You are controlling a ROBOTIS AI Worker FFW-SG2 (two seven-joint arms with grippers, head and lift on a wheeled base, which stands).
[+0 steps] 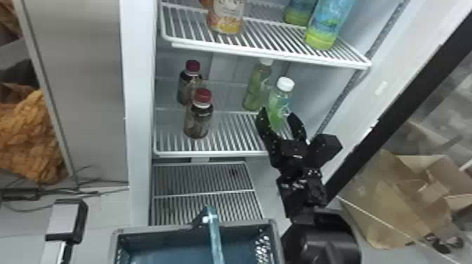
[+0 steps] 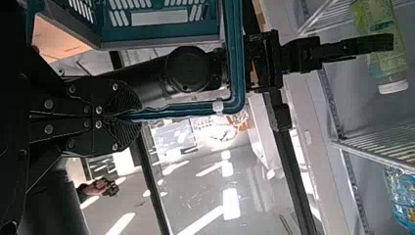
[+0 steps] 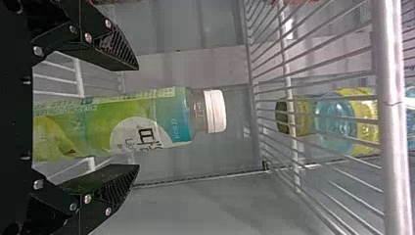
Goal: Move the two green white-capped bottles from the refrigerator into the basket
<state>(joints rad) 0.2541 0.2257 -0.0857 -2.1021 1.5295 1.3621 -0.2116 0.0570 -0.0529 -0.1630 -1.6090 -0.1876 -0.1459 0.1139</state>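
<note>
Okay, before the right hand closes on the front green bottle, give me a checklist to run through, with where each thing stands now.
1. Right hand open around the front green bottle: ok, one finger on each side.
2. Bottle gripped: not ok, gaps show between it and the fingers.
3. Bottle standing upright on its shelf: ok.
4. Near finger clear of the rear green bottle: cannot tell, they look close.
5. Left hand holding the basket handle: ok, shut on it.
6. Basket in front of the fridge, below that shelf: ok.
</note>
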